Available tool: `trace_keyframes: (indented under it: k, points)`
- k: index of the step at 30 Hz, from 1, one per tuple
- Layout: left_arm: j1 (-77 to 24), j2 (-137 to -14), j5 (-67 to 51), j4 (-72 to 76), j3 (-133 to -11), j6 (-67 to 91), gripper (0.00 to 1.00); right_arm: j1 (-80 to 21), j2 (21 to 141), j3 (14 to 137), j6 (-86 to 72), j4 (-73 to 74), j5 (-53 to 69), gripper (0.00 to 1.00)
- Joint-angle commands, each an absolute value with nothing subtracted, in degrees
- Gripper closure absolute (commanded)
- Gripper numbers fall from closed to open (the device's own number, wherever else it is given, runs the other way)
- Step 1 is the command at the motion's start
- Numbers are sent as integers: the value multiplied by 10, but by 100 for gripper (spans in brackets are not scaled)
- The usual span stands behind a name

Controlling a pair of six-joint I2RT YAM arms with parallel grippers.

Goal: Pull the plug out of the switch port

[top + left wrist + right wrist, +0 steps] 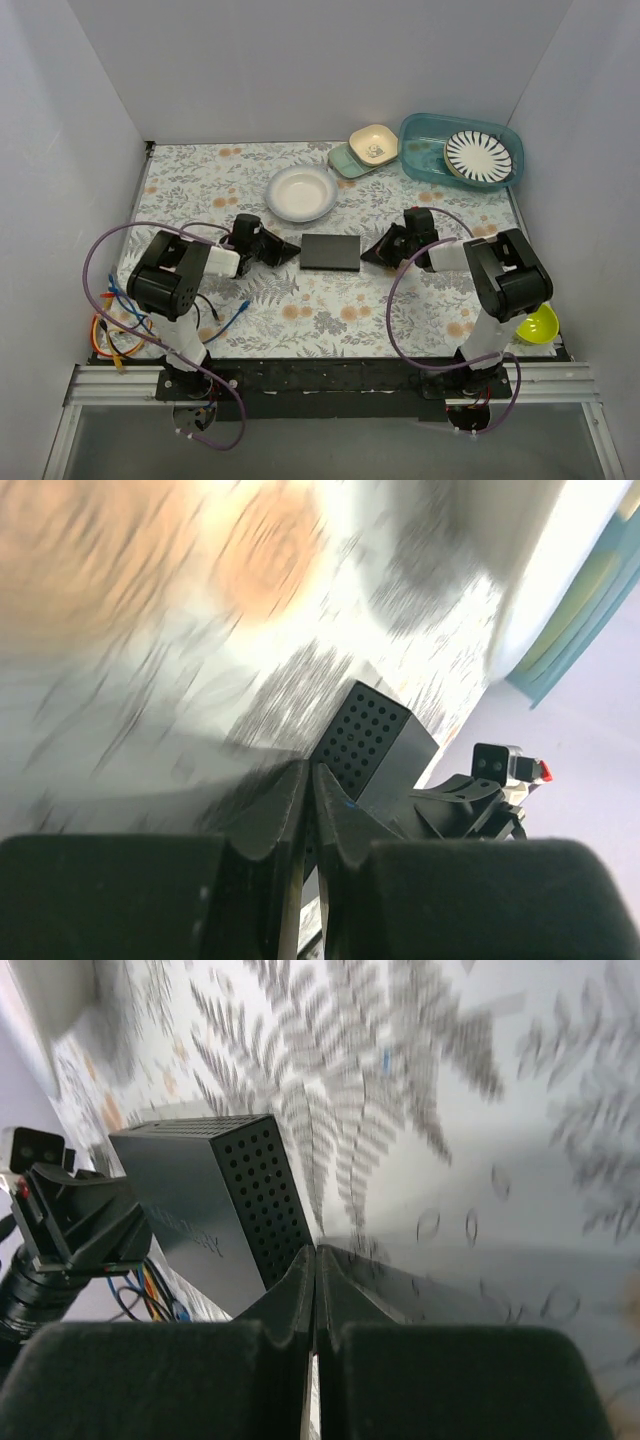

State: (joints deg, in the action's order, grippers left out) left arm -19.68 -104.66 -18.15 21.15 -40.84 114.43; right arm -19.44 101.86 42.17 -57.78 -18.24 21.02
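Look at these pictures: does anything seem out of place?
Yes. A loose blue cable lies on the table by the left arm, and from above no cable is seen entering the switch, odd for an unplugging task.

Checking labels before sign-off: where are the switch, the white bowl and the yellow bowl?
switch [331,252], top external view, middle of its flat top.
white bowl [300,192], top external view, bare inner floor.
yellow bowl [542,325], top external view, inner wall.

White bowl [301,193] close behind switch [331,252]
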Motion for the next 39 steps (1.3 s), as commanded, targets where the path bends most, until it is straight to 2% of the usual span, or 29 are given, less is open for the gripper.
trace_keyframes:
  k: [1, 11, 16, 19, 23, 27, 28, 30, 31, 32, 33, 35, 36, 37, 38, 39]
  points:
    - [-242, -985, -212, 130, -344, 1132, 92, -245, 981, 364, -555, -156, 245, 99]
    - [-291, -760, -164, 27, -225, 1136, 91, -281, 815, 243, -535, -107, 236, 99]
    - [-300, -706, -135, -16, -199, 1143, 91, -282, 762, 212, -524, -98, 215, 99]
    - [-298, -694, -87, -58, -237, 1130, 88, -282, 761, 249, -502, -71, 197, 99]
    - [-288, -696, -37, -140, -319, 1098, 78, -282, 741, 325, -452, 26, 138, 99]
    - [-287, -682, 36, -218, -420, 1043, 70, -292, 666, 385, -360, 127, 25, 99]
    - [-287, -681, 50, -227, -438, 1001, 68, -309, 627, 394, -334, 135, 4, 94]
    - [-287, -688, 57, -259, -492, 964, 63, -330, 593, 410, -246, 142, -46, 77]
    - [-288, -706, 65, -275, -511, 942, 44, -342, 572, 415, -229, 170, -65, 63]
    - [-287, -715, 67, -313, -538, 933, 21, -345, 564, 421, -215, 185, -99, 58]
    - [-287, -727, 68, -327, -547, 927, 2, -346, 558, 422, -207, 201, -112, 55]
    - [-287, -750, 56, -354, -555, 913, 2, -352, 543, 421, -196, 235, -147, 50]
    - [-287, -755, 57, -364, -558, 916, 2, -355, 529, 419, -191, 242, -160, 43]
    - [-287, -758, 49, -368, -555, 918, 2, -365, 520, 417, -189, 249, -172, 11]
    - [-287, -755, 43, -369, -548, 923, 2, -370, 508, 414, -188, 256, -200, 1]
    - [-287, -752, 43, -370, -539, 927, 2, -377, 478, 404, -182, 253, -212, 1]
